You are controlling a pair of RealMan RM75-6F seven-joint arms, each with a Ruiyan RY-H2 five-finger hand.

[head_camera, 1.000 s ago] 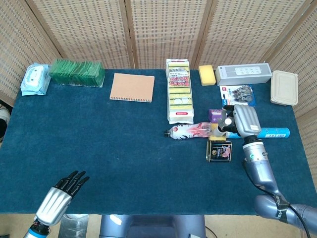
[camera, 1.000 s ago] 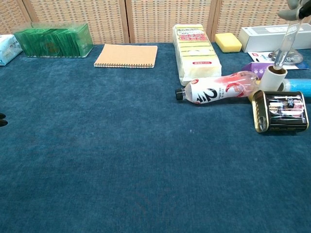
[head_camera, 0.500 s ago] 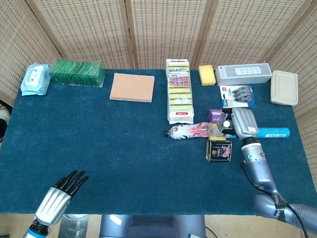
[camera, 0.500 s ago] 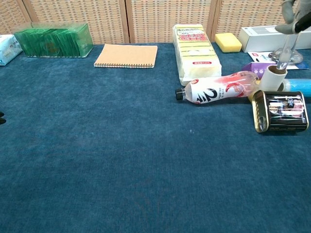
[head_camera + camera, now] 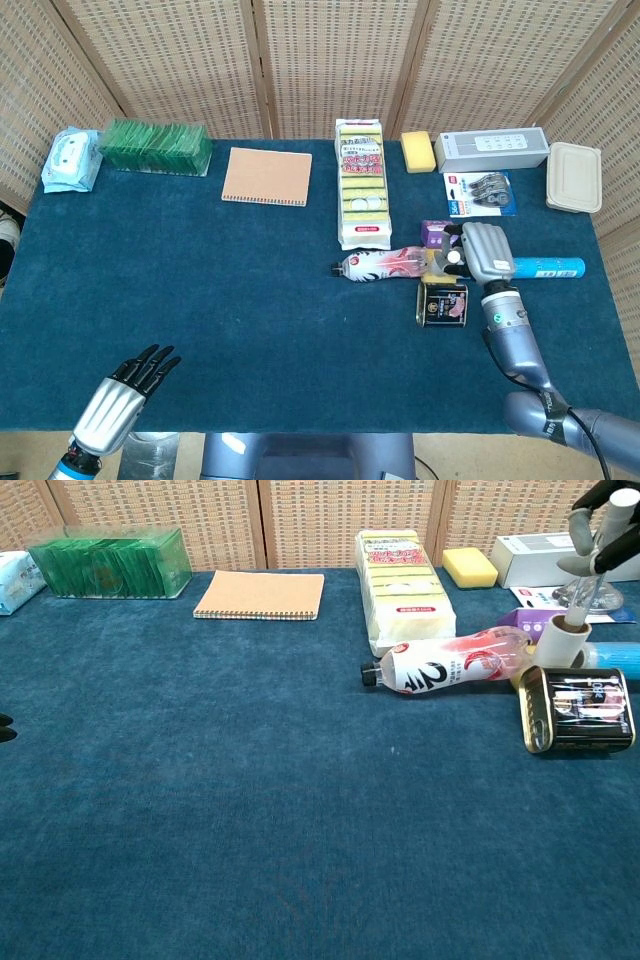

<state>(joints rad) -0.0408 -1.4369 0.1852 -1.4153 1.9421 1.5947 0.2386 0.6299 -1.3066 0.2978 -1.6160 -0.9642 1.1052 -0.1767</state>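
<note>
lint roller upright under right hand

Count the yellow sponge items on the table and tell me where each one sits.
3. A long pack of sponges lies at the table's middle back, its near end close to the lying bottle. A single loose sponge sits behind it to the right, beside the grey box. Another is partly hidden under the white roller, between the bottle and the tin.

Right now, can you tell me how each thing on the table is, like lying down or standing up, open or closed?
Bottle: lying on its side, cap on.
Tin: lying on its side.
White roller: standing upright.
Notebook: flat, closed.
Lidded container: closed.
Left hand: open, holding nothing.
Right hand: above the roller; grip unclear.
</note>
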